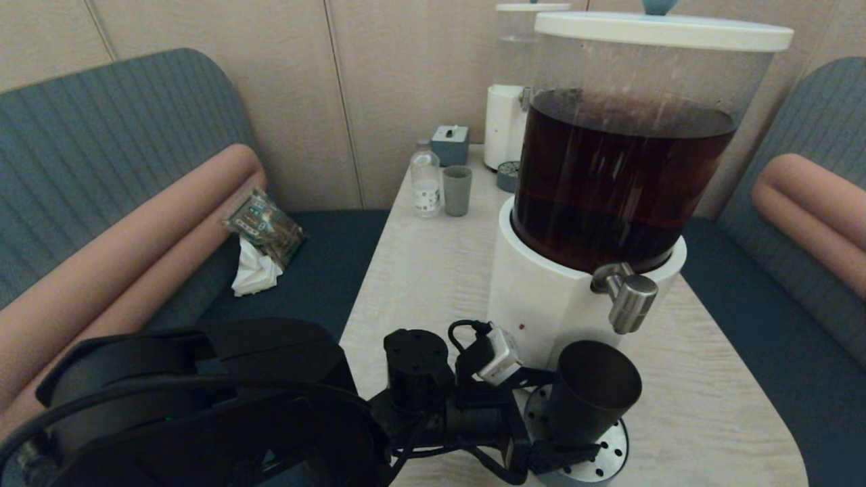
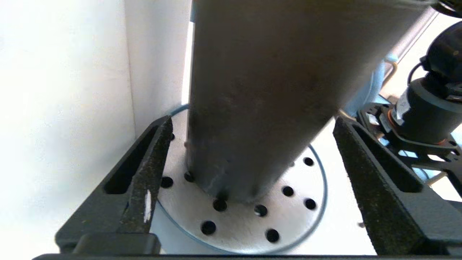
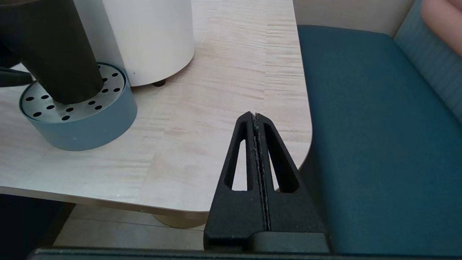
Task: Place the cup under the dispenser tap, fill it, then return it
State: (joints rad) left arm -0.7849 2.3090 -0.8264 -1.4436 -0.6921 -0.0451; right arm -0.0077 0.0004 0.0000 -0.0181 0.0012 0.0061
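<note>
Booth seating flanks the pale wooden surface (image 1: 433,284) where your big dispenser (image 1: 609,169) of dark liquid stands. You have the cup (image 1: 592,392) upright on the perforated drip tray (image 1: 612,450) at the dispenser's foot, just below and in front of the dispenser tap (image 1: 629,294). Your left tool (image 2: 249,173) is spread wide, its fingers clear of the cup's sides. Your right tool (image 3: 257,151), parked off the dispenser's right, is pressed together. Placement looks done; filling and return remain
</note>
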